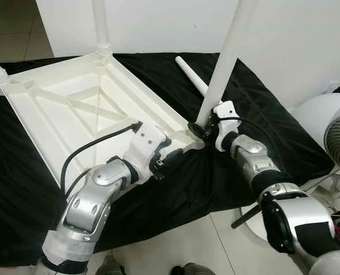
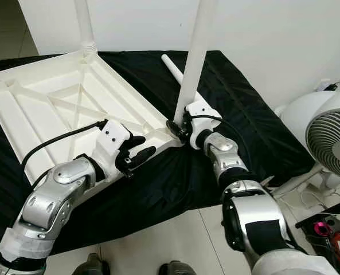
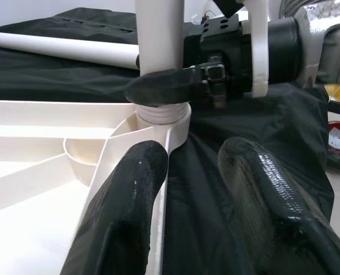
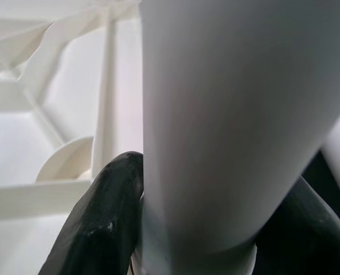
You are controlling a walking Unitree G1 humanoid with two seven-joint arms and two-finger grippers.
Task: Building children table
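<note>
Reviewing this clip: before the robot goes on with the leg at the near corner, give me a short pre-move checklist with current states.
1. Right gripper clamped on the upright leg near its base: ok.
2. Leg base seated in the corner socket: ok; fully screwed in, cannot tell.
3. Left gripper open at the tabletop edge, steadying it: cannot tell.
4. Spare leg lying on the black cloth, apart from both arms: ok.
5. Fan away from the right arm: ok.

Bright, even indoor light, soft shadows, sharp head views; wrist close-ups blurred at the nearest surfaces.
</note>
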